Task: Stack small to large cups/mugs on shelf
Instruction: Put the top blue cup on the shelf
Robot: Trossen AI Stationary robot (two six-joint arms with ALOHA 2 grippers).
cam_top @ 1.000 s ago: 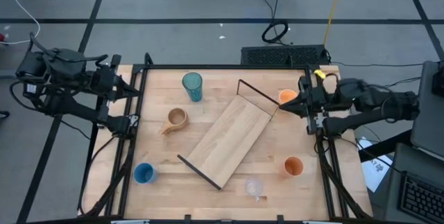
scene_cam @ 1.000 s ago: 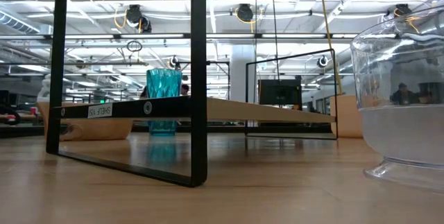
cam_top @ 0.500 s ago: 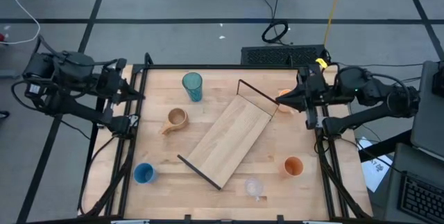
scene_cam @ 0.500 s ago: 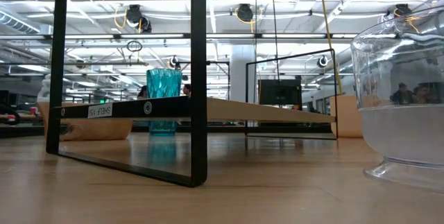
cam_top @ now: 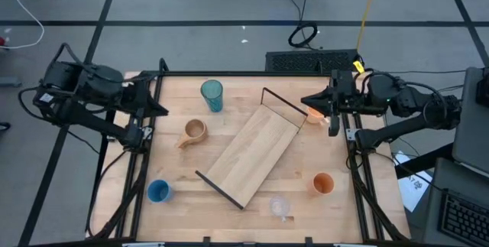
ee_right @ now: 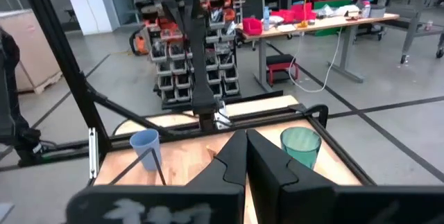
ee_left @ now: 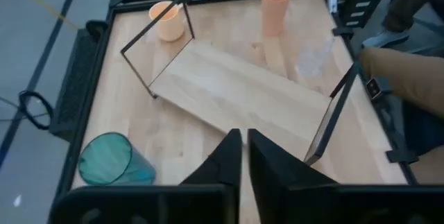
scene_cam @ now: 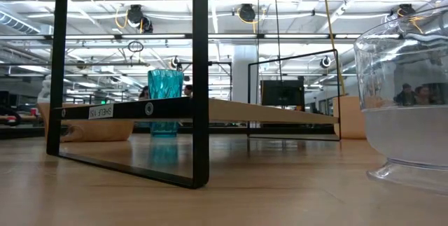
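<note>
both arms at the table's edges, no cup on the shelf

the shelf point(cam_top: 253, 153) lies diagonally across the middle of the table point(cam_top: 229, 212), a light-wood board with a black rail at each end. nothing stands on it.

the 6 cups sit on the tabletop around it. the teal tumbler point(cam_top: 212, 95) is upright near the far left, and the tan handled mug point(cam_top: 195, 131) is between it and the shelf's left side. the small blue cup point(cam_top: 158, 191) is near the front left corner. the small clear cup point(cam_top: 280, 206) is just beside the shelf's near end, and 1 orange cup point(cam_top: 323, 183) stands to its right. the other orange cup point(cam_top: 315, 109) is by the shelf's far rail, partly covered by the right arm.

the left gripper point(cam_top: 157, 106) hangs over the table's left edge, well apart from the mug. in the left wrist view its fingers point(ee_left: 223, 160) stand with a thin slit between them and grasp nothing.

the right gripper point(cam_top: 309, 102) is at the far right, right above the orange cup by the rail; whether it touches the cup cannot be told. its fingers point(ee_right: 229, 161) are pressed together with nothing between them.

in the low view the clear cup fills the right side, and the teal tumbler shows behind the shelf's board.
</note>
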